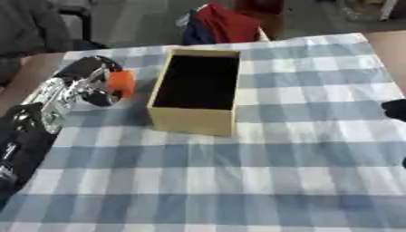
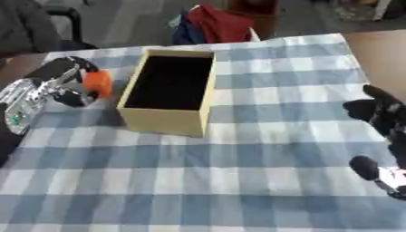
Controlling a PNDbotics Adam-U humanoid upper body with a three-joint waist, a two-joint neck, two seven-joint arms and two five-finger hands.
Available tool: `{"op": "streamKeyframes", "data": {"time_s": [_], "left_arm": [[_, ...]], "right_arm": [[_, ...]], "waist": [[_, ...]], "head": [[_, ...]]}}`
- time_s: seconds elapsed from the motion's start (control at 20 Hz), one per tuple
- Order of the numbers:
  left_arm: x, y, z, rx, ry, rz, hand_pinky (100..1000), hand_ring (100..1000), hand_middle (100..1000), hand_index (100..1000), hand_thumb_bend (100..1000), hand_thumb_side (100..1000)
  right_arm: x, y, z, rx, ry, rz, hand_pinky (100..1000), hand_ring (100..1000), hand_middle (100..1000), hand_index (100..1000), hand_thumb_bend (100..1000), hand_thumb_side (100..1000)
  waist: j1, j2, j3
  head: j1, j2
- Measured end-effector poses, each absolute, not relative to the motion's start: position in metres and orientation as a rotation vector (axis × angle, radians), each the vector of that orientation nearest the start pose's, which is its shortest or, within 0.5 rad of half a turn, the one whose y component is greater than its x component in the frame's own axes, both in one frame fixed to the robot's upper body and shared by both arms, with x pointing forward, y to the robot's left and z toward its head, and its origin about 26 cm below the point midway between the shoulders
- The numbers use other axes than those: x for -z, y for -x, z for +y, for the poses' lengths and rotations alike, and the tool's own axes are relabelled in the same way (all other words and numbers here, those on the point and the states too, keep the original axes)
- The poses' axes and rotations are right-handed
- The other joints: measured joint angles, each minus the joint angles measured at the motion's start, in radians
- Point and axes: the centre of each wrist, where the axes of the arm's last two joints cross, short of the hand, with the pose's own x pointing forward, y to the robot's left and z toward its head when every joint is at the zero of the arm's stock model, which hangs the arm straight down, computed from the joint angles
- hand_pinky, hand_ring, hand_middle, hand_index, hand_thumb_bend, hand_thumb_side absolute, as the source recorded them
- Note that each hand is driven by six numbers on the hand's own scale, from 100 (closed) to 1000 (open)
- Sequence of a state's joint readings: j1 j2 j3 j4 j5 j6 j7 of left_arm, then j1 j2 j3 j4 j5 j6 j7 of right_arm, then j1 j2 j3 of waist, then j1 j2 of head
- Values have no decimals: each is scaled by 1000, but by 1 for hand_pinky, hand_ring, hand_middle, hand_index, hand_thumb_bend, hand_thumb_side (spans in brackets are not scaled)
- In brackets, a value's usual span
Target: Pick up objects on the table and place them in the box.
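Blue-and-white checked cloth (image 1: pixel 262 172) covers most of the table, with chairs and a red garment (image 1: pixel 230 22) behind the far edge at the top of the frame. At the upper left, the robot's left hand (image 1: pixel 95 84) is curled round a small orange object (image 1: pixel 121 84), held just beside the left wall of the box. That tan cardboard box (image 1: pixel 194 120) sits open at upper centre, its dark inside bare. Over at the right edge, the right hand (image 2: pixel 380 113) shows dark fingers, loosely spread and pointing inward, touching nothing.
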State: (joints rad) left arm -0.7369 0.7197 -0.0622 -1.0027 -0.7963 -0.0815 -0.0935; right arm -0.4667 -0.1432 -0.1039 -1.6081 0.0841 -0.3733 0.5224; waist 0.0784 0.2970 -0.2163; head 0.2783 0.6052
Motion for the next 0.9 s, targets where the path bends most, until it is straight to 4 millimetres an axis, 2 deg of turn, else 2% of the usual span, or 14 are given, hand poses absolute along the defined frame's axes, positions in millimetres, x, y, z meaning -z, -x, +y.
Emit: {"op": "streamKeyframes", "data": {"time_s": [0.2,0.4,0.55,0.75,0.9], "left_arm": [[-213,-424,404,1023,-1256,-1506,697,492,414,747,143,100],[-244,-414,384,1028,-1242,-1660,701,499,421,755,136,100],[-265,-405,359,1107,-1203,-1758,703,520,446,772,177,100],[-283,-394,325,1248,-1162,-1824,704,531,459,775,195,100],[-284,-392,309,1327,-1128,-1814,706,533,463,777,193,100]], "right_arm": [[-151,-372,-250,-836,-98,-2290,873,865,769,1000,650,552],[-151,-372,-250,-836,-97,-2289,873,866,769,1000,651,551],[-151,-372,-250,-836,-97,-2290,873,866,769,1000,653,548],[-151,-372,-250,-839,-98,-2290,873,866,769,1000,654,548],[-151,-372,-249,-842,-101,-2293,873,866,769,1000,653,550]], "waist": [[0,0,3],[0,-2,9],[0,-3,11],[-3,-7,12],[-4,-8,10]], "head": [[-4,1],[-8,3],[-9,3],[-9,9],[-8,10]]}}
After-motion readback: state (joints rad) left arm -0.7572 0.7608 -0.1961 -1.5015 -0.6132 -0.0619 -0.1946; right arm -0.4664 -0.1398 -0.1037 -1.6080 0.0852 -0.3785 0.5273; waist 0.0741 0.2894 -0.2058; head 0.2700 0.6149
